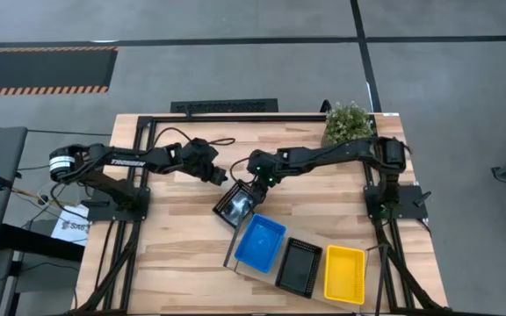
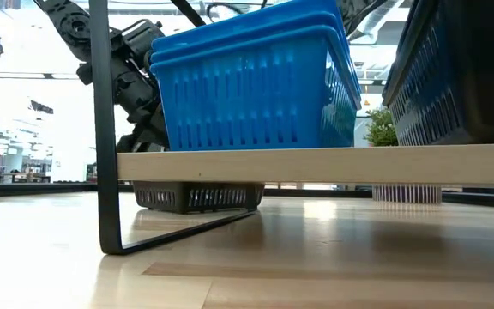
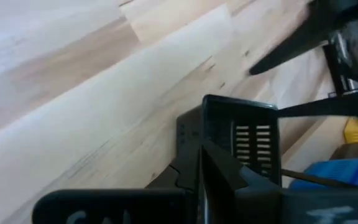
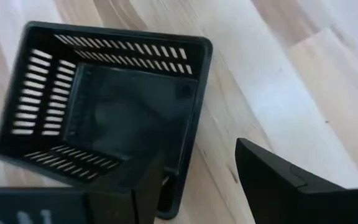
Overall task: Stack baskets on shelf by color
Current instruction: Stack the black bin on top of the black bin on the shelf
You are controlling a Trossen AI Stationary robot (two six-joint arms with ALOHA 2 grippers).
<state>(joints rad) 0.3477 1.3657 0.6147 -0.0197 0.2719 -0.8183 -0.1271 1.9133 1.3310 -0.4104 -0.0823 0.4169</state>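
From the low camera I see the shelf closest to me, a pale wood board on a thin black end frame, carrying a stack of blue baskets with slotted sides; a black stack stands just beside it, with a clear gap between them. From above, a yellow stack sits at the board's far end, so the three colours run in a row.

Beyond the shelf, a loose black basket rests tilted on the table, just off the board's corner. My right gripper has its fingers spread wide astride that basket's near wall, one finger inside and one outside. My left gripper is pinched closed just beside the basket's other side, holding nothing I can see.

Open tabletop lies left of the basket. A potted plant stands at the back edge.
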